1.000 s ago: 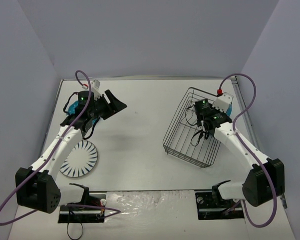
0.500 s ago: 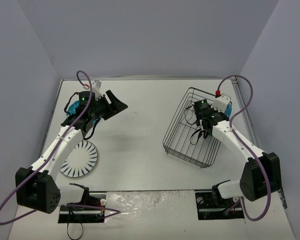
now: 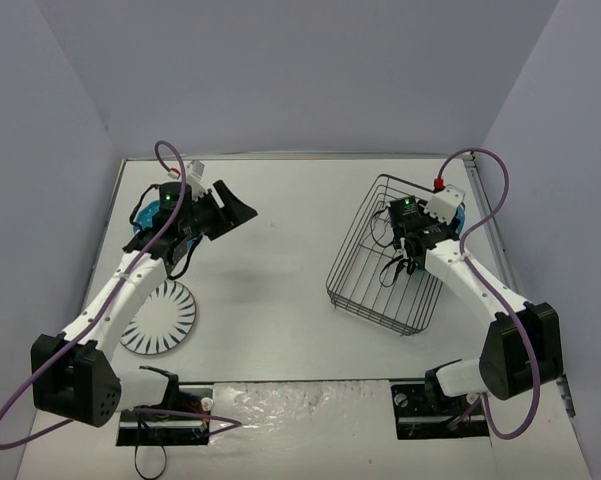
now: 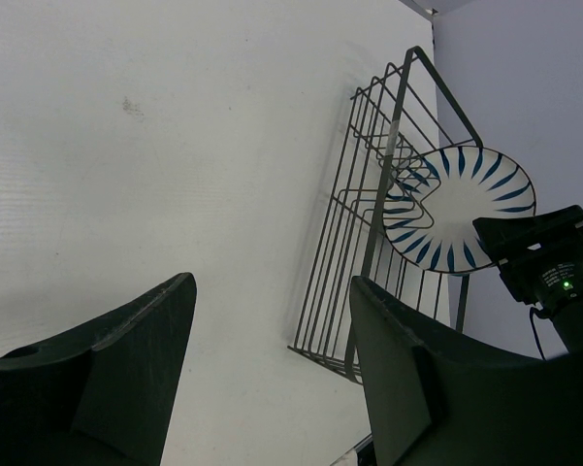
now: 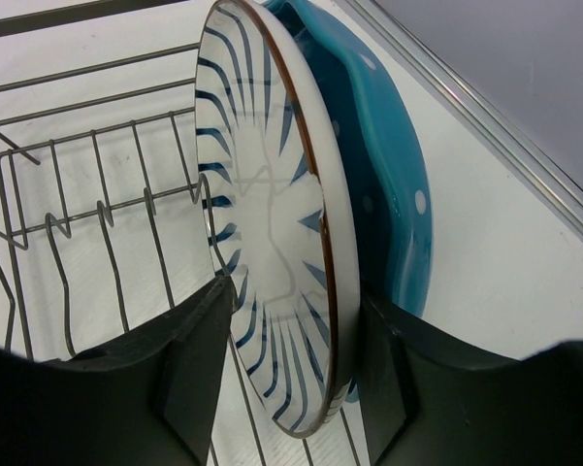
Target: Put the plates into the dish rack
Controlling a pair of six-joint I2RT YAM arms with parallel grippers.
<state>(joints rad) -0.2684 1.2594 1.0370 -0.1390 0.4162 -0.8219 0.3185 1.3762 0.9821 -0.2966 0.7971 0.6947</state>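
The black wire dish rack (image 3: 365, 298) stands right of centre; it also shows in the left wrist view (image 4: 396, 107) and the right wrist view (image 5: 78, 70). A white striped plate (image 5: 272, 243) stands on edge in it, also seen in the left wrist view (image 4: 461, 194). A teal dotted plate (image 5: 388, 184) stands right behind it (image 3: 459, 215). My right gripper (image 5: 291, 340) is open, its fingers either side of the striped plate's lower rim. My left gripper (image 3: 235, 208) is open and empty above the table (image 4: 272, 282). A second striped plate (image 3: 158, 318) lies flat at the near left. Another teal plate (image 3: 140, 215) lies under the left arm.
The table's right edge rail (image 5: 485, 126) runs just past the teal plate. Grey walls close the table in at the back and sides. Purple cables loop over both arms.
My right wrist has shifted slightly toward the back of the rack. My left arm has barely moved.
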